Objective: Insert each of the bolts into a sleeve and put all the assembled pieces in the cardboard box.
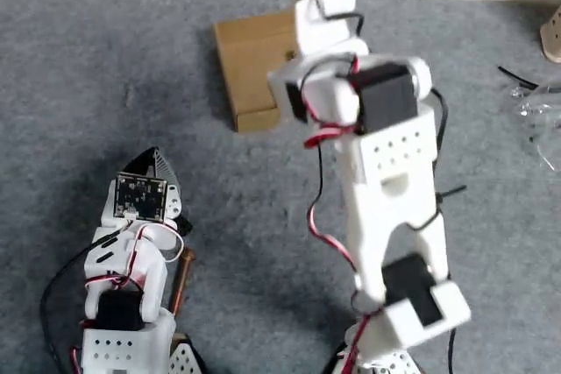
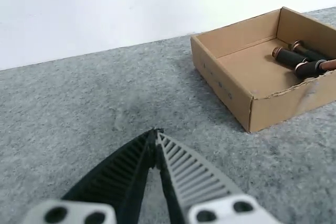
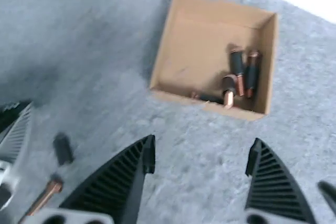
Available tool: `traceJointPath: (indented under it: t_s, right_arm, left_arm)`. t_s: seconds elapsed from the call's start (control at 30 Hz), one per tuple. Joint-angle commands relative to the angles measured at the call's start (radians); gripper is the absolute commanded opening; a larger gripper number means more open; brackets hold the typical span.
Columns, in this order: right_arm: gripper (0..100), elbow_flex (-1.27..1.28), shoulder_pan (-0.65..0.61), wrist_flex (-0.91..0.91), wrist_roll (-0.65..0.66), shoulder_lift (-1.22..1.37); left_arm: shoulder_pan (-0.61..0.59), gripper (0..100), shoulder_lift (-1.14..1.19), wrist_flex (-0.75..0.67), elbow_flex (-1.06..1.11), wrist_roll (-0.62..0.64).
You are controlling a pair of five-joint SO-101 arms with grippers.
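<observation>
Presently one bolt (image 1: 181, 279) and one sleeve (image 3: 63, 149) lie loose on the grey mat (image 1: 88, 85), unassembled, close beside the left arm. The cardboard box (image 3: 199, 40) sits farther out and holds the assembled pieces (image 3: 237, 69), grouped toward one side.

The left gripper (image 2: 156, 139) is pressed together at the tips with nothing between them, low over the mat and aimed outward to the left of the box. The right gripper (image 3: 202, 148) is spread wide and carries nothing, hanging above the mat on the near side of the box.

I judge the step in hand to be collecting the last pair. To do it well, I would open the left gripper first, take the bolt across its shank near the thicker end, and have the right arm hold the sleeve with its bore facing the bolt, so that both axes line up before pushing.

The bolt lies flat, with its long axis running alongside the left arm, away from the bases. Its thicker end appears to face the sleeve. The sleeve lies just beyond that end, apart from it, with its axis slightly off the bolt's line.
</observation>
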Motion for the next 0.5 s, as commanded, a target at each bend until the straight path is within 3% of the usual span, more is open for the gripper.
traceJointPath:
  t_s: [0.0, 0.27, 0.47]
  right_arm:
    - [25.9, 0.101, -0.045, 0.019, -0.003, -0.136]
    - [25.9, 0.461, -0.094, -0.002, 0.029, -0.308]
    - [25.9, 0.805, -0.140, -0.194, 0.043, -0.449]
  left_arm:
    - [-0.010, 1, -0.013, -0.020, 0.013, 0.000]
    - [-0.027, 1, -0.013, -0.017, 0.005, 0.003]
    - [-0.119, 1, -0.013, -0.012, -0.022, 0.071]
